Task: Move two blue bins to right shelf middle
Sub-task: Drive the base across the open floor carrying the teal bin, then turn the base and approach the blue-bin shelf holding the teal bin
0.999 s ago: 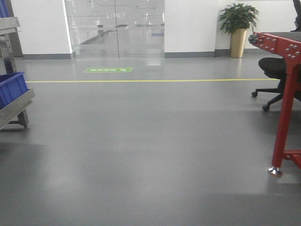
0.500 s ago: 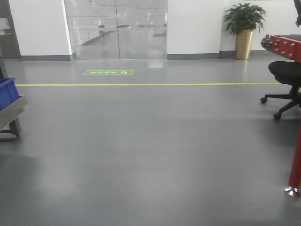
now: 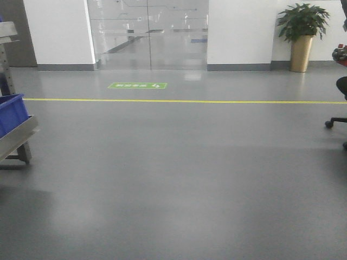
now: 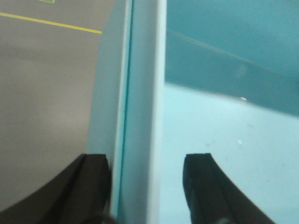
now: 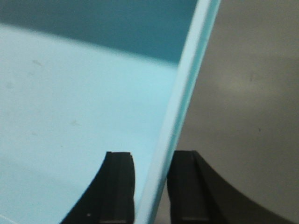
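Front view, left edge: dark blue plastic bin (image 3: pixel 11 112) sits on the sloped tray of a grey metal shelf rack (image 3: pixel 20 134). The glossy grey floor (image 3: pixel 173 184) carries a yellow line (image 3: pixel 184 101) across its full width. A green rectangular floor sign (image 3: pixel 137 85) lies just behind the line. Glass double doors (image 3: pixel 149 35) stand in the white back wall. Further right, a green potted plant in a gold planter (image 3: pixel 301 51) stands against the wall. A black office chair (image 3: pixel 342 86) is cut off by the right edge.

Left wrist view: the left gripper (image 4: pixel 147 186) is open over the side wall of a pale blue plastic bin (image 4: pixel 140 93). One black finger (image 4: pixel 91 186) lies outside against the wall; the other is inside, above the bin bottom. Floor shows to the left of the wall.

Right wrist view: the right gripper (image 5: pixel 153 186) is clamped on the bin's rim, which is pinched between both black fingers. Bin interior lies to the left, floor to the right.
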{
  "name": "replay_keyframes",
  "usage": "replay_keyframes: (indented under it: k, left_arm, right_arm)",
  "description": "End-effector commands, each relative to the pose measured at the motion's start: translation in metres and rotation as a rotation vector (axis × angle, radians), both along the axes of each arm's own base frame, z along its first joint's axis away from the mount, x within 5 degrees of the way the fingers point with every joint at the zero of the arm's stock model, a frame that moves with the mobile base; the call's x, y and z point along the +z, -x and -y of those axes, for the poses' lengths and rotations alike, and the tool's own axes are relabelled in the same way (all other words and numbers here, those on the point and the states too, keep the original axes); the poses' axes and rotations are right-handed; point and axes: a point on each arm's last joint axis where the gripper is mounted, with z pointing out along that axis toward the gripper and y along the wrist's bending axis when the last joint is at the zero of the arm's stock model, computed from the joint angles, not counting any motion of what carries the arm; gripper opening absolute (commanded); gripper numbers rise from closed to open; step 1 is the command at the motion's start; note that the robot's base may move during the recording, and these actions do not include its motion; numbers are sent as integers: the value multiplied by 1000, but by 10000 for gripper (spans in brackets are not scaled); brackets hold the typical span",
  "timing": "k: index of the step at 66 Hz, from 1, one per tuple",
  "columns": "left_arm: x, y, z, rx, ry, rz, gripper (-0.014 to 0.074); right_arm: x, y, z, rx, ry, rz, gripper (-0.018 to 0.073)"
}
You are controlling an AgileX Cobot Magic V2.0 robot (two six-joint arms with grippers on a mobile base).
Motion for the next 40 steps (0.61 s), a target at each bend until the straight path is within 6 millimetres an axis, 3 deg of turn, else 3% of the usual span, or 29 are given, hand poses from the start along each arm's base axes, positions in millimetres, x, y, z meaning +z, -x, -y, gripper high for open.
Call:
replay_keyframes:
  k: [1,40]
  left_arm:
    - [16,9,7,-45,65,86,-111]
    - [16,9,7,-45,65,86,-111]
  right_arm:
    - [19,8,-6,50,-85,105,-154]
    - [19,8,-6,50,-85,105,-154]
